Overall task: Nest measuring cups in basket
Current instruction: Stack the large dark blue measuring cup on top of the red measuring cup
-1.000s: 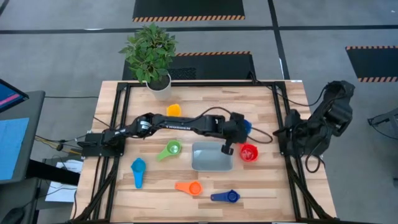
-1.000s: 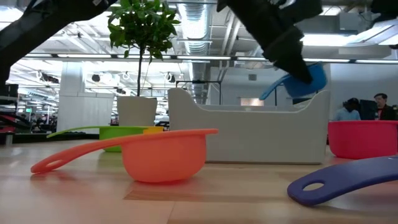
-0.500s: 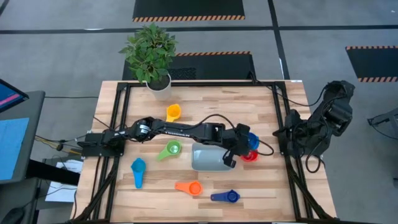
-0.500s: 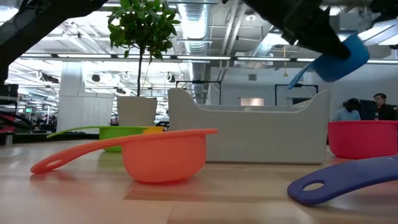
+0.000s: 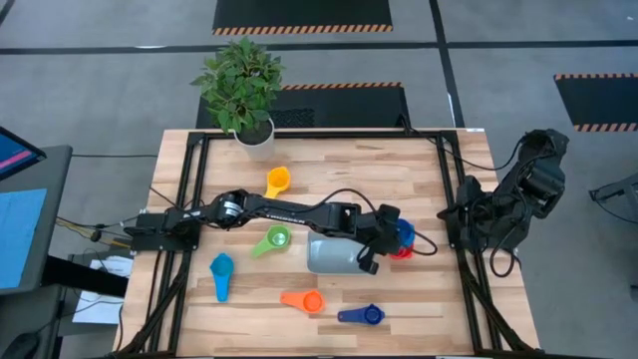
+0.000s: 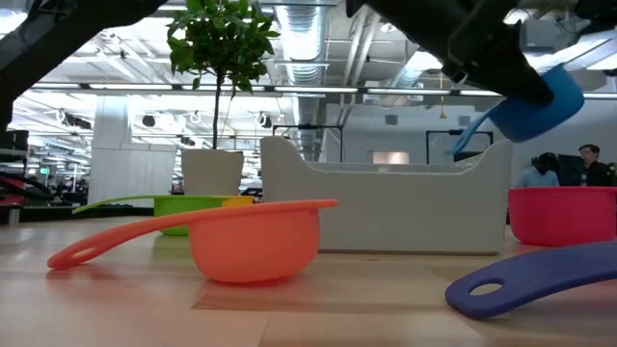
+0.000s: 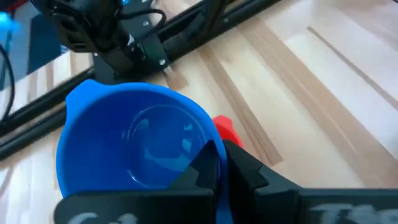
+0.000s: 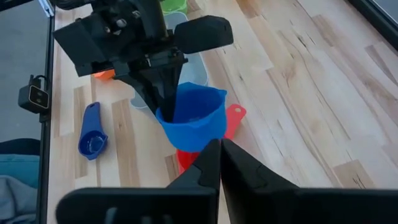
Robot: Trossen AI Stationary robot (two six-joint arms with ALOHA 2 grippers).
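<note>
L hand [image 5: 376, 242] is clamped on the rim of the blue cup [image 8: 193, 115], carried in the air directly above the red cup [image 8: 186, 157], just beside the basket [image 5: 334, 254], not over it. R hand [image 8: 219, 163] is pressed together w/ nothing in it, parked at the counter [image 5: 429, 179] edge. Risk: letting go here drops blue into red, outside the basket. Rim-only pinch could let it swing & tip
</note>
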